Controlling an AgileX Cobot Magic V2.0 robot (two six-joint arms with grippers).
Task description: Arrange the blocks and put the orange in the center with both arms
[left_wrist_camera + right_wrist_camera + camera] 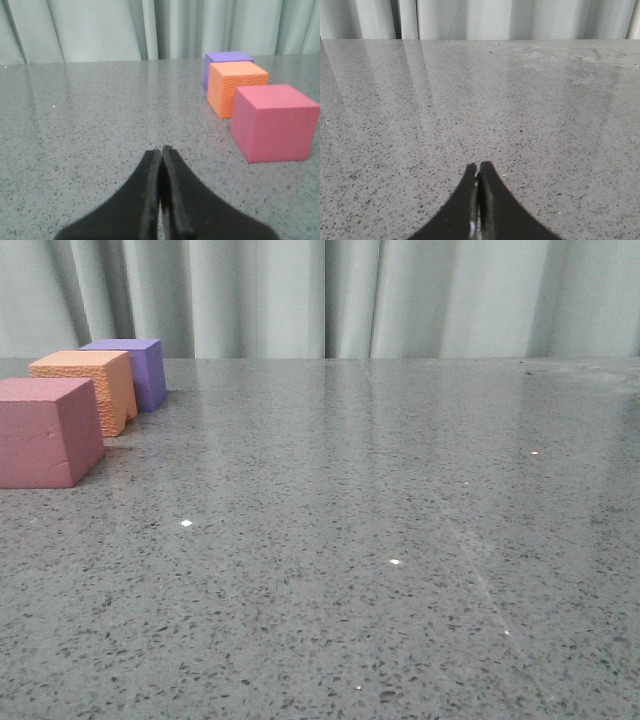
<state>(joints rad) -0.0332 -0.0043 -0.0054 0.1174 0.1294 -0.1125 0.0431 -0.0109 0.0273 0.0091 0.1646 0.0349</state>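
With its fingers pressed together on nothing, the left tool (161,150) hangs low over the desk (400,540); the right tool (478,166) is likewise closed and empty. At the desk's far left, the pink-red cube (45,430), orange cube (90,388) and purple cube (135,370) line up front to back.

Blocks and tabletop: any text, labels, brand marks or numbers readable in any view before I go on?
None: no view shows any text.
Pink-red cube: plain faces, no print.
Orange cube: only a pebbled texture, no marking.
Purple cube: plain.
Tabletop: speckles and small glints of light, no label.
Curtain: plain folds.
Left gripper and right gripper: jaws closed, black, no brand mark visible.
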